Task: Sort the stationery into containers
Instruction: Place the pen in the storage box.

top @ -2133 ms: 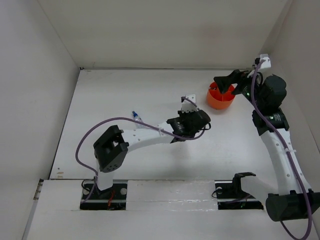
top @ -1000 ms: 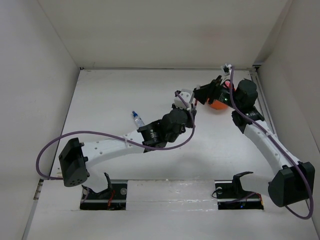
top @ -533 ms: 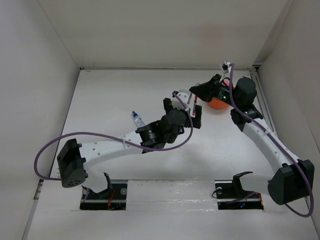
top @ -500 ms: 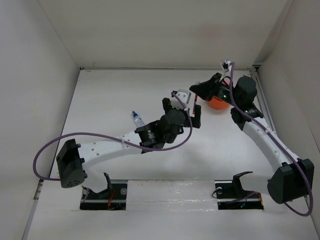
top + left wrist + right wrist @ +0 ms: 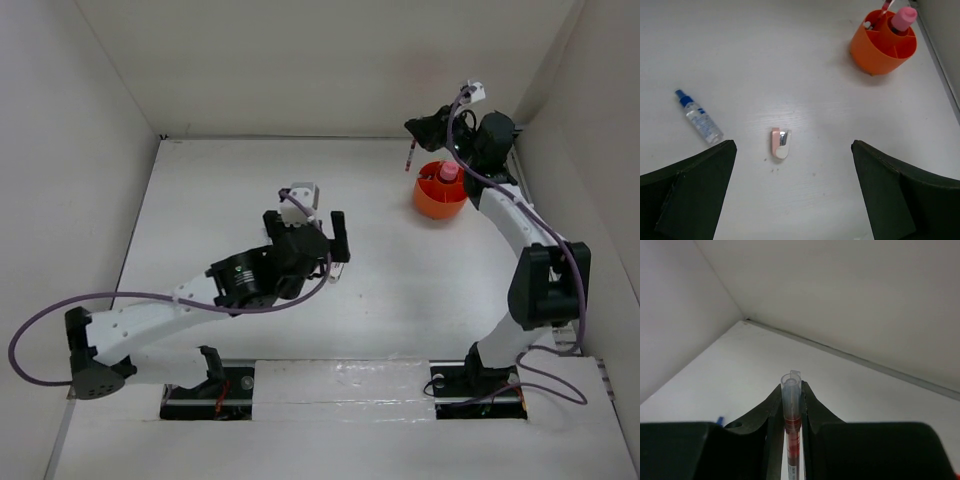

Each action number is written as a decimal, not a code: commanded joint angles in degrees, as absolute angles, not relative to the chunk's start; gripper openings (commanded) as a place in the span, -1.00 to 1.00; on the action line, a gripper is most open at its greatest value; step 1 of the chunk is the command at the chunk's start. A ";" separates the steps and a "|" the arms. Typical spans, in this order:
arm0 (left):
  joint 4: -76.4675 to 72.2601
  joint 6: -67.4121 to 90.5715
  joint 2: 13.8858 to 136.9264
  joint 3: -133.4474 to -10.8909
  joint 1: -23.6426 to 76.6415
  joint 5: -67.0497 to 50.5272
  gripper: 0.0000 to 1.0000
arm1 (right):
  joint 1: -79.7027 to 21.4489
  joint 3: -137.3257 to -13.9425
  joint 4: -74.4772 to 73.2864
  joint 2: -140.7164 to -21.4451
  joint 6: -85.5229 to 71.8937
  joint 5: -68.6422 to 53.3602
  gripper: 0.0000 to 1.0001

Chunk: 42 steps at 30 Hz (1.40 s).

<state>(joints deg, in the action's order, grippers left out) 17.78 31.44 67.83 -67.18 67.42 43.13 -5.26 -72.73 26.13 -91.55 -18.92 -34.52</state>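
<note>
My right gripper (image 5: 791, 405) is shut on the red pen (image 5: 791, 426), which stands upright between the fingers. From above, the right gripper (image 5: 422, 128) is raised at the back, with the red pen (image 5: 410, 156) hanging just left of the orange tub (image 5: 432, 203). A pink-capped tube (image 5: 449, 172) stands in the tub. My left gripper (image 5: 306, 230) is open over mid-table and holds nothing. Ahead of the left gripper (image 5: 795, 200) on the table lie a small pink-and-white piece (image 5: 780, 143) and a clear blue-capped tube (image 5: 700, 118). The orange tub (image 5: 880, 50) is at far right.
White walls close in the table on the left, back and right. The right wall runs close behind the tub. The left arm's purple cable (image 5: 60, 315) loops over the near-left of the table.
My left gripper opened and moved up and to the left. My right gripper shut on the red pen and moved toward the back, beside the tub.
</note>
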 commanded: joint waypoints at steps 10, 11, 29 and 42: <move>47.12 41.58 49.67 -66.37 67.06 45.18 1.00 | 1.93 -89.03 24.08 -106.61 -7.39 -32.70 -1.00; 46.33 40.96 47.31 -64.44 67.06 45.18 1.00 | 1.93 -89.03 24.60 -107.31 -6.86 -32.70 -1.00; 36.92 35.51 40.69 -56.87 67.06 40.78 1.00 | 3.60 -82.62 31.46 -111.53 -3.16 -33.66 -1.00; 35.34 34.45 39.03 -56.34 67.06 39.11 1.00 | 4.13 -81.91 32.61 -112.85 -3.16 -33.75 -0.95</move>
